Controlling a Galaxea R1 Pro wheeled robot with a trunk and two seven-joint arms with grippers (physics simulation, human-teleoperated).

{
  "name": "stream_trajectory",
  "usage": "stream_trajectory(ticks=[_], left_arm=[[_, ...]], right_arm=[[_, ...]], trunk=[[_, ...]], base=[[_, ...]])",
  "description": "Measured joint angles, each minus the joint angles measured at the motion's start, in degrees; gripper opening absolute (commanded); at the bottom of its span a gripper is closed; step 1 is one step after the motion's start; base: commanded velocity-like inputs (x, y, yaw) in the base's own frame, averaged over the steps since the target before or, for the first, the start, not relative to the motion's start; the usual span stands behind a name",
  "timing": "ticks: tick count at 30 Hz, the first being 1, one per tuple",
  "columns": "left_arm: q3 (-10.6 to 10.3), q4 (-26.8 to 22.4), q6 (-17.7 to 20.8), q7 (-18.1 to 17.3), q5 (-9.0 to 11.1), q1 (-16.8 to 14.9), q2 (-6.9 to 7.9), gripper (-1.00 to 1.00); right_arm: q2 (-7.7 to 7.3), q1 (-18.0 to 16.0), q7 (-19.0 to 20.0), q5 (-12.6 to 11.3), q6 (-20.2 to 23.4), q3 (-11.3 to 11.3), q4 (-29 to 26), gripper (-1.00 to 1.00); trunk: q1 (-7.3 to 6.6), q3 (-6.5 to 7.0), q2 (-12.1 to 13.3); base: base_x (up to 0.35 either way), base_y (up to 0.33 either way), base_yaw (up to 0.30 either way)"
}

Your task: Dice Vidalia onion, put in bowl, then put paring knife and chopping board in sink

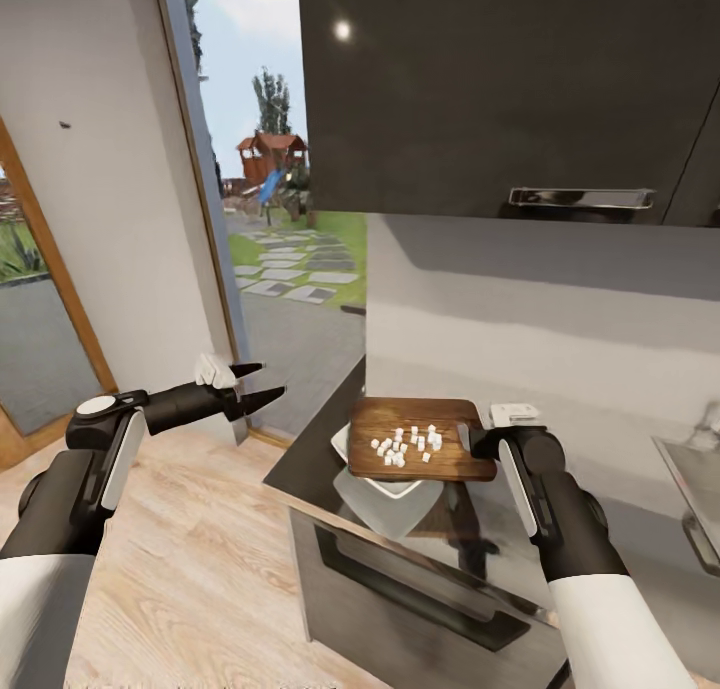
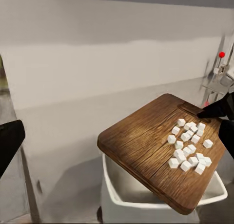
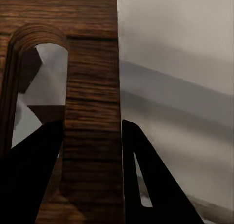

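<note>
The right gripper clamps the slotted short edge of the brown wooden chopping board, holding it out above the white square bowl on the glossy grey countertop. White onion dice sit on the board, so I'd say tipping its far edge downward should drop them in. The left gripper hangs open and empty, well apart.

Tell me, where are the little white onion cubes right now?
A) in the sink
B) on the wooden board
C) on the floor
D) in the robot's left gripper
B: the onion cubes lie in a cluster on the chopping board, which the right gripper holds over the bowl.
</note>
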Motion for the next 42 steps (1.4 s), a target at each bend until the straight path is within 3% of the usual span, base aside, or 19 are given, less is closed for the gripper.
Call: stream_trajectory(ticks=[7,14,42], left_arm=[[0.01,0.01,0.00,0.00,0.00,-0.01,-0.01,1.00],[-0.02,0.01,0.00,0.00,0.00,-0.02,-0.01,1.00],[-0.06,0.05,-0.02,0.00,0.00,-0.02,-0.08,1.00]], right_arm=[[-0.01,0.00,0.01,-0.13,-0.01,0.00,-0.01,-1.00],[-0.01,0.00,0.00,0.01,0.01,0.00,-0.07,-1.00],[-0.03,-0.07,-0.08,-0.05,-0.17,0.08,-4.27,-1.00]], trunk=[[0.00,-0.17,0.00],[-0.01,-0.18,-0.01],[0.00,-0.18,0.00]], base=[[0.002,0.000,0.150],[0.178,0.000,0.007],[0.002,0.000,0.000]])
